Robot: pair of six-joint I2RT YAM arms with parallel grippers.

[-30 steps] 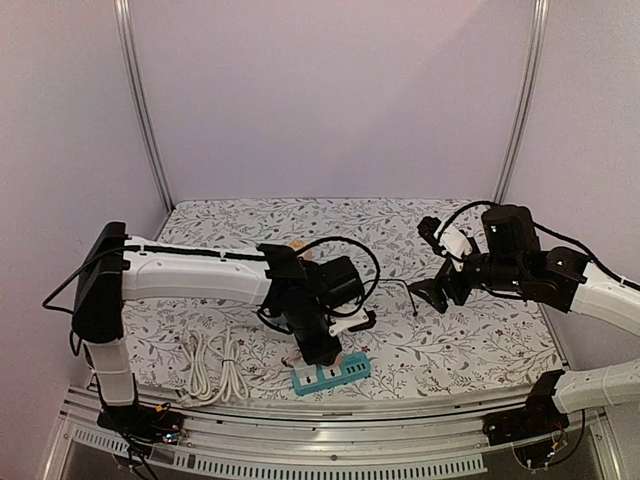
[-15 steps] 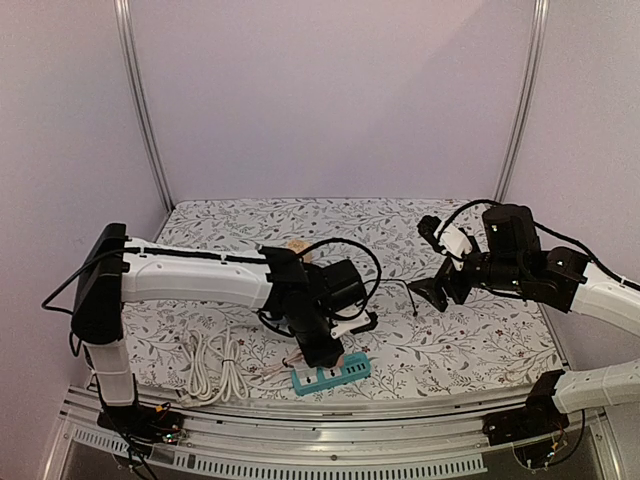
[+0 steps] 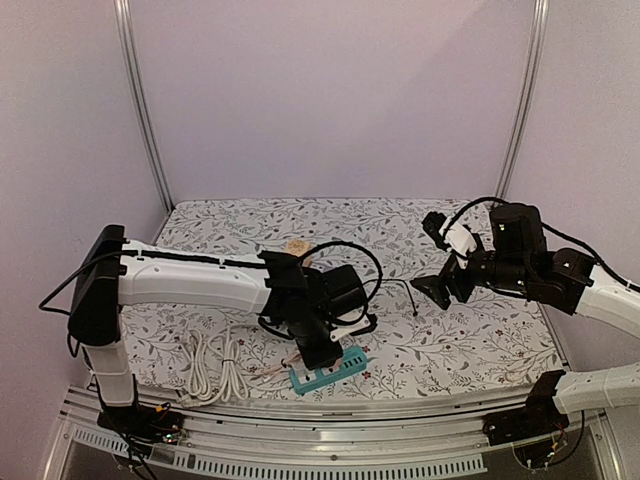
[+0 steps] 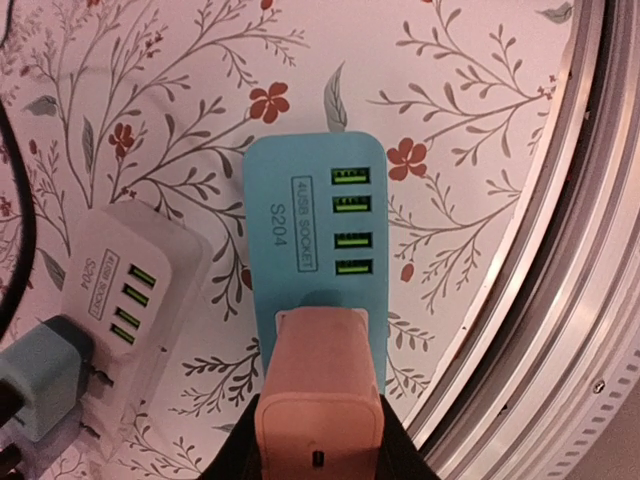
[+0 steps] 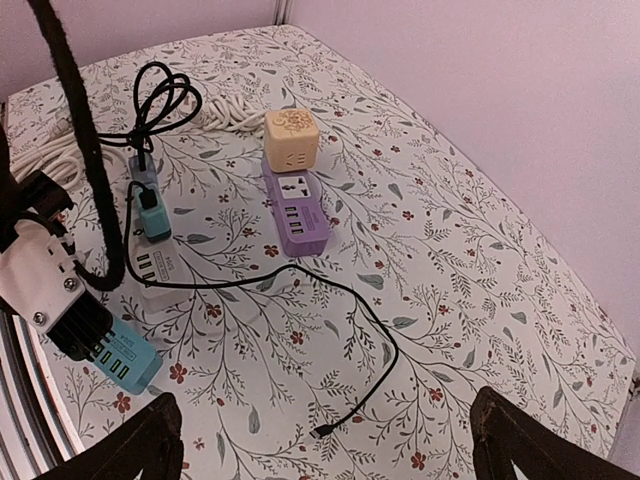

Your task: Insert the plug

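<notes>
**Trainee:** What does the figure show at the left arm?

**Operator:** Left wrist view. My left pincer (image 4: 320,452) pinches the salmon plug (image 4: 320,365) by its two flanks, with the jaws partly closed on it. The plug stands at the socket end of the teal strip (image 4: 300,225), just below the four green USB ports. I cannot tell whether its pins have entered. The right pincer (image 5: 335,445) is spread wide and holds nothing, hovering well apart from the strip over the table (image 3: 460,345).

**Trainee:** What could go wrong from here?

**Operator:** I judge three risks.
- (a) If the pins sit off their holes, my downward push jams instead of seating. The strip lies loose near the aluminium rail (image 4: 565,300), so a skewed push could slide or tip it.
- (b) The plug's sides look smooth, so under load it could twist in the grip.
- (c) The white strip (image 4: 130,285), with a pale-teal plug (image 4: 40,375) in it, lies just beside the teal one. Sideways drift of the arm would knock it.

**Trainee:** And the surroundings?

**Operator:** The table carries a white cloth printed with grey leaves and small red flowers. Farther back lie a purple strip (image 5: 297,212), a yellow cube (image 5: 291,138) touching its far end, a loose black cable (image 5: 335,300) and a coiled white cord (image 3: 212,362). The walls are pale lilac, with aluminium uprights (image 3: 140,110) at the corners.
</notes>
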